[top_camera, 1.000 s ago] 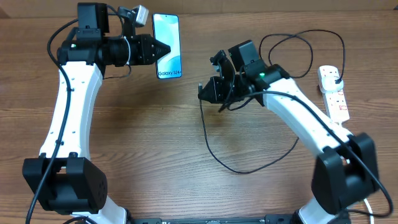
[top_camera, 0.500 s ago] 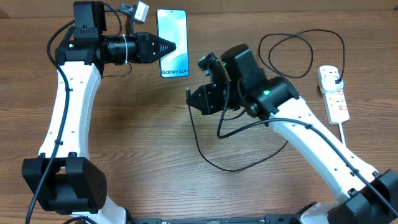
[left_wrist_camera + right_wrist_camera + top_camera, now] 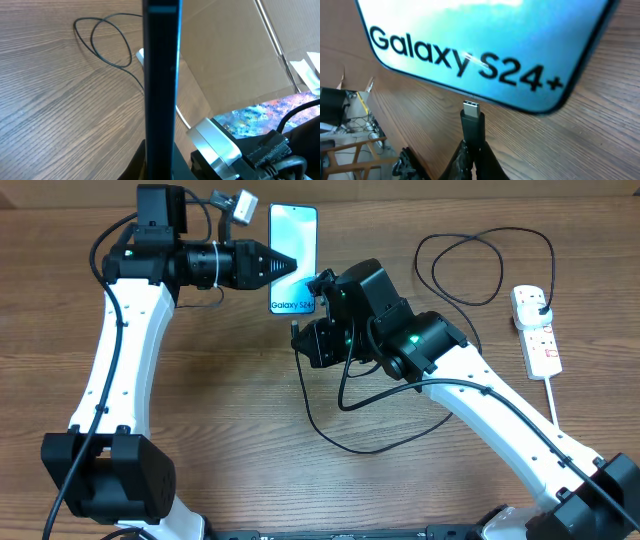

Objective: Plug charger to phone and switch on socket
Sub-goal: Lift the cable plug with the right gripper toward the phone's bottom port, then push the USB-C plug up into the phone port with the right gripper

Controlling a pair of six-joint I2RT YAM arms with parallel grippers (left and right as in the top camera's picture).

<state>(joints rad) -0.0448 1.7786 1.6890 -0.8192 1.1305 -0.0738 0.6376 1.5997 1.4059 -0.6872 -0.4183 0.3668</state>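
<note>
My left gripper [image 3: 288, 261] is shut on the phone [image 3: 293, 260], whose lit blue screen with black "Galaxy S24+" text faces up; the left wrist view shows it edge-on as a dark bar [image 3: 160, 85]. My right gripper [image 3: 300, 340] is shut on the charger's small plug tip [image 3: 471, 116], which points at the phone's bottom edge [image 3: 470, 50] with a small gap left. The black charger cable [image 3: 345, 442] loops over the table to a white plug in the white socket [image 3: 536, 330] at the far right.
The cable makes a coil [image 3: 470, 265] near the back right. The socket's thick white cord [image 3: 556, 405] runs toward the front right. A cardboard wall [image 3: 225, 55] stands behind the table.
Both arms moved toward each other: the left carried the phone to the right, the right carried the plug tip left and up to just below the phone's bottom edge.
</note>
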